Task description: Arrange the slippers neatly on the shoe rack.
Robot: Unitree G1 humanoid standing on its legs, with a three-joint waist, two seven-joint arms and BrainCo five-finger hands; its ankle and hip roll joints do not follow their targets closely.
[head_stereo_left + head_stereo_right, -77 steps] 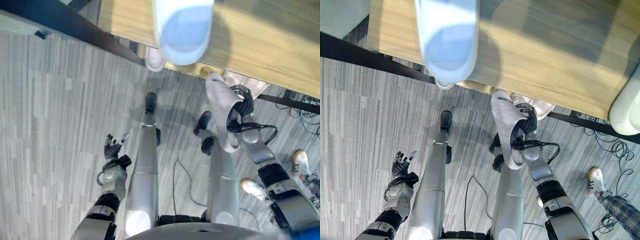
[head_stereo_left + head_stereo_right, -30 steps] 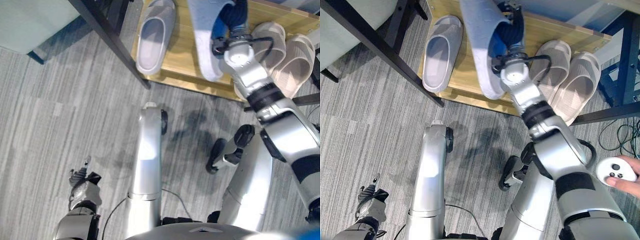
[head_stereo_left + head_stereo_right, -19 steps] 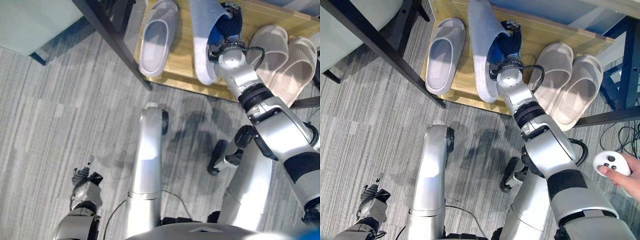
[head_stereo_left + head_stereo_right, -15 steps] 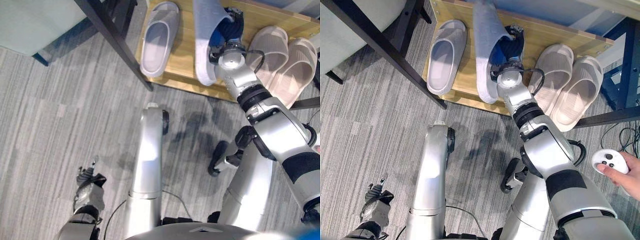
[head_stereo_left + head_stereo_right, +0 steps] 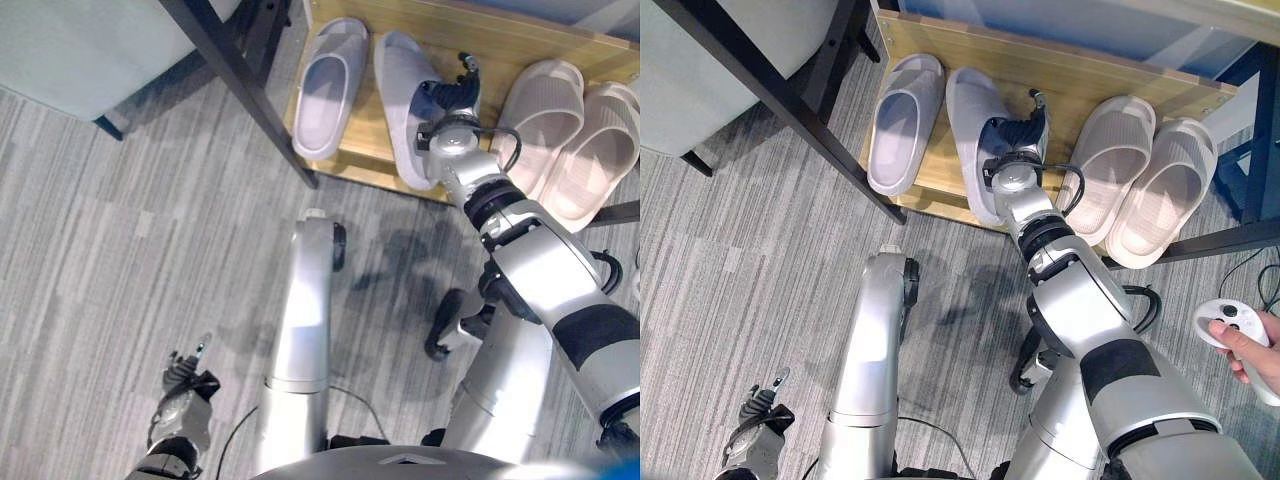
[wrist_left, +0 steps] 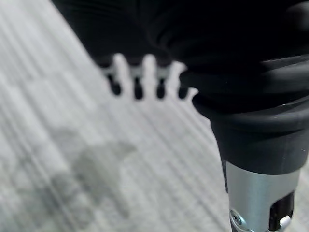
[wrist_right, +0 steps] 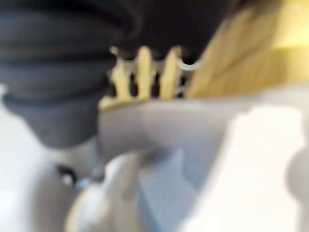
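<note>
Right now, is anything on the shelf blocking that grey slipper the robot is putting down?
Nothing visible does. The grey slipper in the right hand lies on the wooden shelf between its grey mate and the beige pair.

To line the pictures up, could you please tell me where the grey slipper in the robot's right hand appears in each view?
Left eye view: grey slipper at top centre.
Right eye view: top centre.
Right wrist view: pale strap under the fingers.
Left wrist view: carpet instead.
Shared landmark: wooden shelf.
</note>
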